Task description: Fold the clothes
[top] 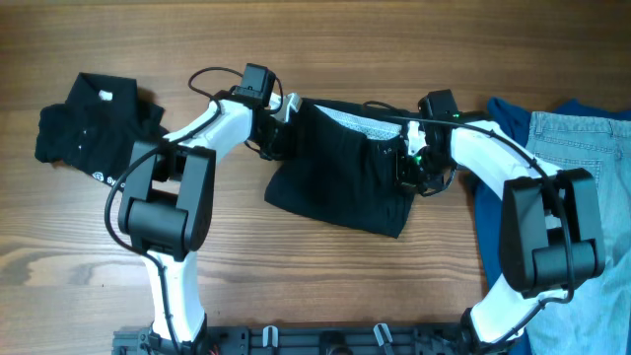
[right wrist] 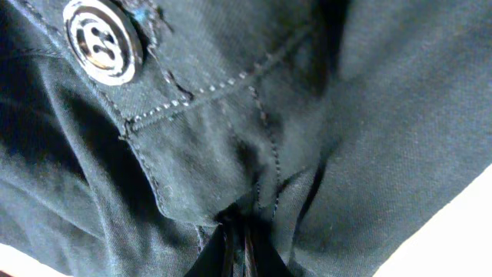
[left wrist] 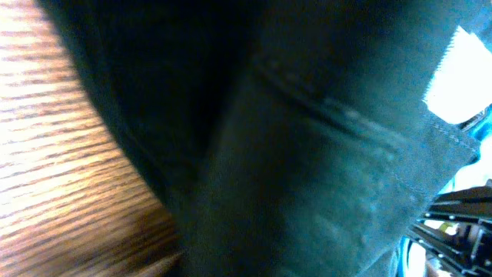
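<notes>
Gripping: I read the right gripper (top: 412, 161) clamped on the shorts (top: 340, 177) at the waistband.
Left gripper (top: 283, 111): at the opposite waist corner; closure I cannot tell.
Shorts: on table (top: 296, 286) centre, between both arms.

Cloth and wood finishes
Items: black shorts (top: 340, 173), matt woven cloth, pale stitching; button (right wrist: 102, 40), glossy; table (top: 296, 286), smooth grained wood; jeans (top: 582, 138), faded denim.

- White-shelled left arm (top: 212, 123): curved links, bulky black joint housings, thin black cable (top: 111, 202) looping beside.
- White-shelled right arm (top: 483, 148): matching black joints, small green light (top: 419, 153).
</notes>
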Robot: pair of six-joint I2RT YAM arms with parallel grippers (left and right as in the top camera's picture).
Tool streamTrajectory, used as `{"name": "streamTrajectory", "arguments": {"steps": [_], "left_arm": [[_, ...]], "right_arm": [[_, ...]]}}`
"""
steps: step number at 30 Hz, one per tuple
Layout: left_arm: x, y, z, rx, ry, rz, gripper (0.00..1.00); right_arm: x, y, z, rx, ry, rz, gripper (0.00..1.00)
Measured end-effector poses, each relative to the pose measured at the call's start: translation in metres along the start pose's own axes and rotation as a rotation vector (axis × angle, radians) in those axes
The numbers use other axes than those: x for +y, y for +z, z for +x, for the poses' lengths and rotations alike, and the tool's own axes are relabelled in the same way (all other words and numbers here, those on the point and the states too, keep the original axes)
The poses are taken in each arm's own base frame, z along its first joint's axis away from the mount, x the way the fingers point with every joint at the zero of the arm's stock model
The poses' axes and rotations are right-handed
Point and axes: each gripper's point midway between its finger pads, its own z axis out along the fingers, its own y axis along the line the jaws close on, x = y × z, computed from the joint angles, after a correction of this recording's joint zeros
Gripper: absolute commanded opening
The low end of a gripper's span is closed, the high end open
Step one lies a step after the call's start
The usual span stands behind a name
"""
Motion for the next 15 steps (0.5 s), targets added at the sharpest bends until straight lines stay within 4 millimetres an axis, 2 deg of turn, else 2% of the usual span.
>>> {"name": "streamTrajectory", "arguments": {"steps": [3,6,8,9,11,12,14,15], "left_arm": [[-0.002,0.002,0.003,0.015,-0.017,0.021,0.04],[-0.001,0.001,0.010,0.044,-0.042,0.027,0.04],[0.006,-0.005,0.019,0.085,-0.098,0.019,0.04],[0.013,-0.014,0.023,0.099,-0.142,0.007,0.04],[0.022,-0.033,0.015,0.069,-0.174,-0.004,0.04],[0.025,-0.065,-0.004,-0.007,-0.189,0.000,0.04],[0.025,-0.109,-0.031,-0.133,-0.172,0.011,0.04],[0.026,-0.139,-0.047,-0.214,-0.166,0.018,0.04]], "right_arm": [[-0.001,0.000,0.004,0.014,0.005,0.006,0.04],[-0.004,-0.003,0.017,0.072,0.019,0.020,0.04],[-0.002,-0.012,0.023,0.102,0.016,0.025,0.04],[0.002,-0.025,0.018,0.078,0.000,0.020,0.05],[0.013,-0.050,0.006,-0.003,-0.032,0.002,0.06],[0.026,-0.082,-0.008,-0.113,-0.073,-0.019,0.06],[0.039,-0.109,-0.016,-0.201,-0.110,-0.036,0.06],[0.044,-0.120,-0.018,-0.237,-0.125,-0.044,0.06]]}}
